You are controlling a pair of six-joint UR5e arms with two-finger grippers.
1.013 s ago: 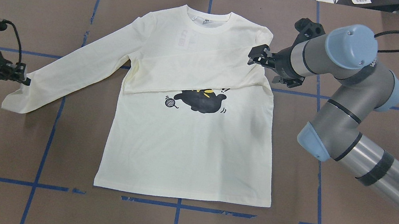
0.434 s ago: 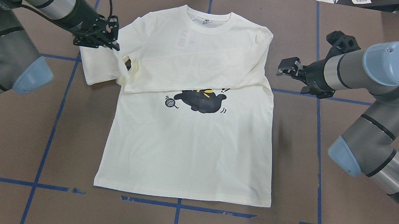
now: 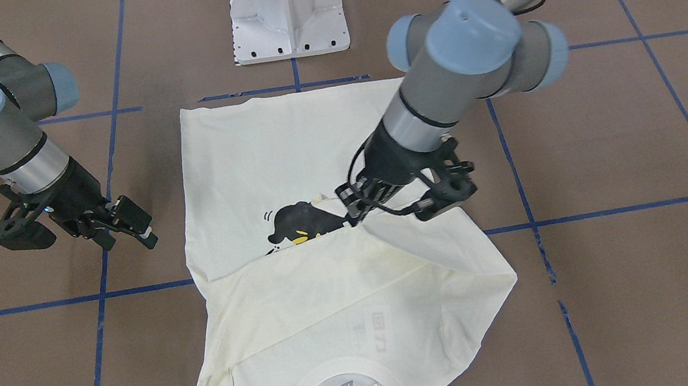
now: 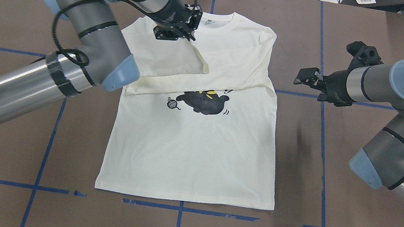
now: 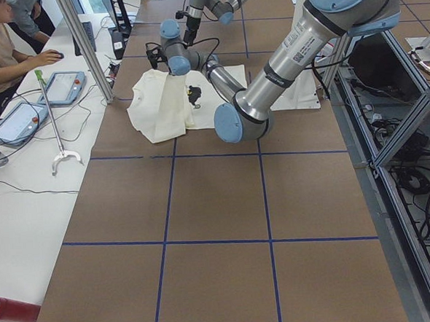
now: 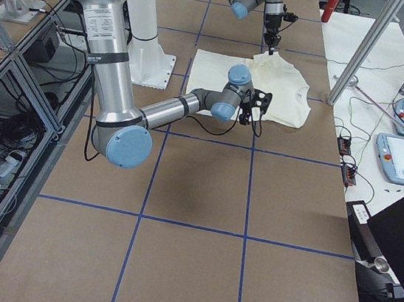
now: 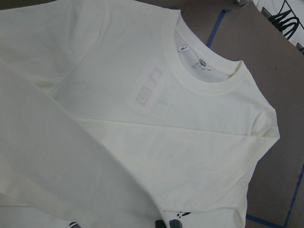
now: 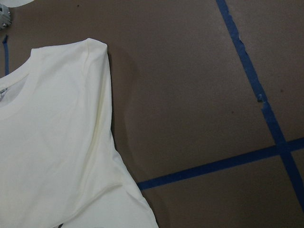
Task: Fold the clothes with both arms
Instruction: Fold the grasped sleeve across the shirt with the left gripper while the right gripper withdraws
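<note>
1. Front-facing: my left pincer [image 3: 352, 212] pinches the sleeve [image 3: 431, 248] of the cream T-shirt [image 3: 233, 161], lifted beside the cat print [image 3: 298, 222]. My right pincer [image 3: 135, 226] hangs empty, jaws apart, just off the shirt's side.
2. Overhead: T-shirt flat on the table [image 4: 334, 189], other sleeve [image 4: 240, 69] folded across the chest.
3. Side views: pincers too small to judge.
4. Wrist views: collar [image 7: 209, 78]; shoulder [image 8: 90, 52] near blue tape [image 8: 256, 90].

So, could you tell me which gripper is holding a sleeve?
The left gripper, above the shirt's chest, grips the sleeve; the right gripper hangs beside the shirt, holding nothing.
</note>
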